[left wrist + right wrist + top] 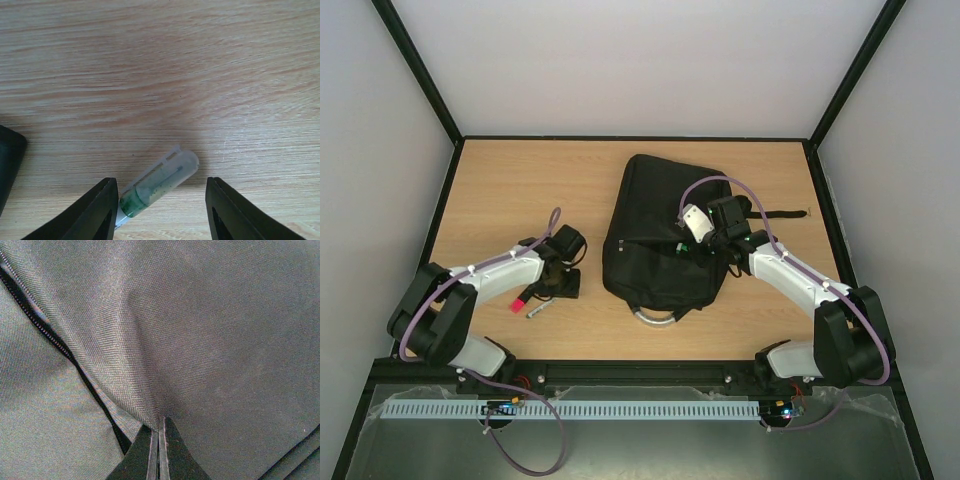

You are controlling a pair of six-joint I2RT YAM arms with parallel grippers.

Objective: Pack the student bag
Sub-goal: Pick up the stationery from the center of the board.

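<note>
The student bag (pixel 655 225) is a large black backpack lying flat in the middle of the table, its grey handle (pixel 655 318) toward the near edge. My right gripper (pixel 159 422) is shut on a raised fold of the bag's fabric (pixel 200 340) beside a zip (pixel 45 335); in the top view it (pixel 717 243) sits over the bag's right half. A pen with a clear cap and green tip (pixel 160 182) lies slanted on the wood. My left gripper (pixel 161 184) stands open around it, its left finger (pixel 97 210) close to the pen's green end.
A red-capped item (pixel 518 299) lies on the table just left of the left gripper (pixel 560 278). A black strap (pixel 785 214) trails from the bag to the right. Black frame posts edge the table.
</note>
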